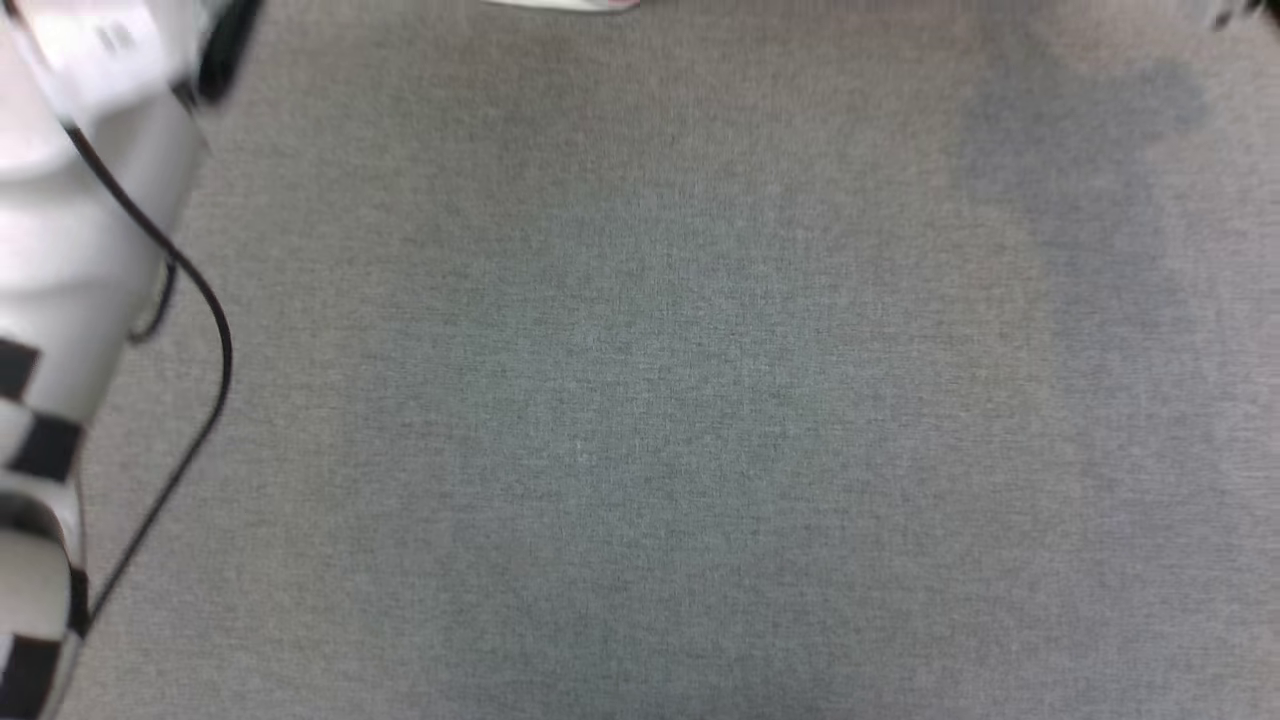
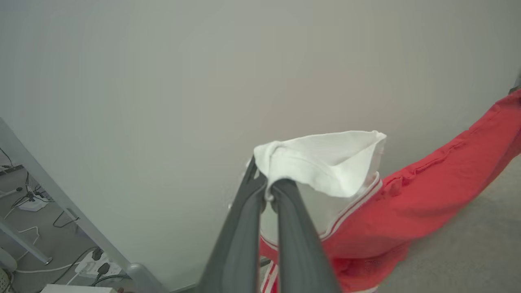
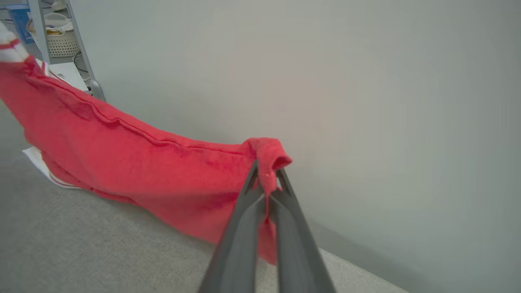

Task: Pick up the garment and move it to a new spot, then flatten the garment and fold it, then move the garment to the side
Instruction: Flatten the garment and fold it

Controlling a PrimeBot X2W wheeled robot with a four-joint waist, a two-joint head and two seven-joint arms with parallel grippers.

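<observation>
Left gripper [image 2: 268, 191] is clamped on the garment [image 2: 407, 203] at a white sleeve, right gripper [image 3: 267, 183] on its red edge; limp cloth is judged best held at edges.

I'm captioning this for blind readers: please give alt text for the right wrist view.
Two dark fingers of the right gripper pinch an edge of a red jersey-style shirt with white striped trim, which stretches away to the left over a grey fabric surface. A plain pale wall stands behind.

Head camera looks down at a grey surface [image 1: 640, 400]; both wrist cameras face a pale wall [image 2: 163, 81], sharing the stretched garment [image 2: 427, 195].
</observation>
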